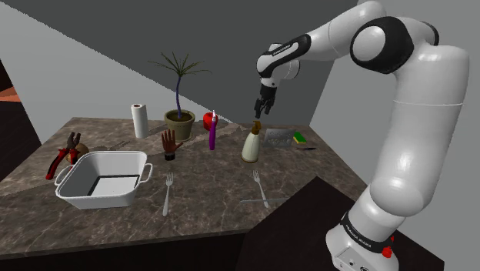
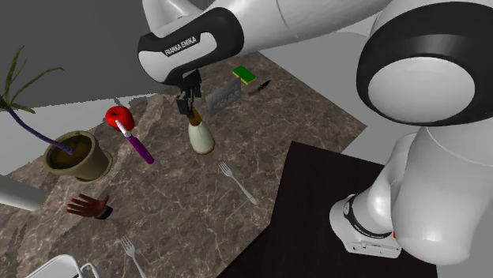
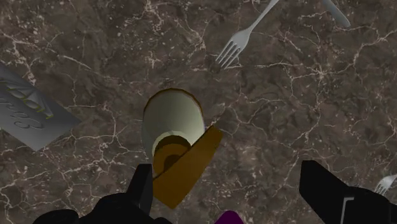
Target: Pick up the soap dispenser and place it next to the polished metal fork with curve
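Observation:
The soap dispenser (image 1: pixel 250 145) (image 2: pixel 200 136) (image 3: pixel 170 119), cream-bodied with a brown pump head, stands upright on the dark marble table (image 1: pixel 208 192). My gripper (image 1: pixel 263 106) (image 2: pixel 190 100) (image 3: pixel 235 197) hovers just above it, open, with nothing held. In the wrist view the pump head lies close to one black finger (image 3: pixel 143 191), while the other finger (image 3: pixel 331 191) stands well off. One grey fork (image 1: pixel 261 187) (image 2: pixel 237 182) (image 3: pixel 245 35) lies nearer the table's front edge than the dispenser. A second fork (image 1: pixel 167 192) (image 2: pixel 130 253) lies further toward the shoulder view's left.
A white tub (image 1: pixel 77 189) sits at the front left. A paper towel roll (image 1: pixel 139 120), potted plant (image 1: pixel 179 115), red apple (image 1: pixel 207 120), purple item (image 1: pixel 213 132) and brown hand model (image 1: pixel 169 144) line the back. A grey packet (image 1: pixel 277 137) and green sponge (image 1: pixel 298 138) lie beside the dispenser.

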